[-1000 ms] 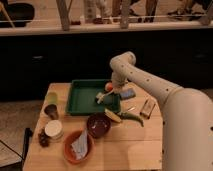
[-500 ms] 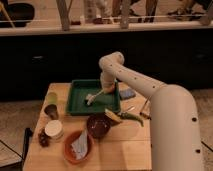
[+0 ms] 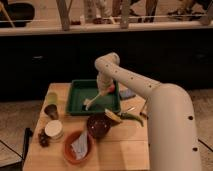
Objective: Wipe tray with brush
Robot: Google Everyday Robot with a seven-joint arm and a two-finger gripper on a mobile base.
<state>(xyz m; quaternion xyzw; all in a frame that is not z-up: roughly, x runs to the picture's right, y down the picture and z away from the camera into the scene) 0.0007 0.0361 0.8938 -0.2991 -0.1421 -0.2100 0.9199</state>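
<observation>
The dark-green tray (image 3: 75,95) lies at the back middle of the wooden table (image 3: 125,150). The brush (image 3: 96,98) slants across the tray, with its pale head (image 3: 88,104) down on the tray floor at the left of centre and its handle's upper end (image 3: 109,90) in my gripper. My gripper (image 3: 104,87) hangs over the tray's middle and is shut on the brush's upper end. The white arm (image 3: 150,92) reaches in from the lower right.
In front of the tray stand a dark-red bowl (image 3: 98,125), an orange bowl (image 3: 67,155) holding something pale, and a white cup (image 3: 53,130). A yellow-green can (image 3: 51,98) and a dark cup (image 3: 51,111) are at the left. A blue block (image 3: 127,94) and vegetables (image 3: 125,116) are at the right.
The gripper has moved left over the tray with the brush in it. The brush head has swept from the tray's right side to left of centre.
</observation>
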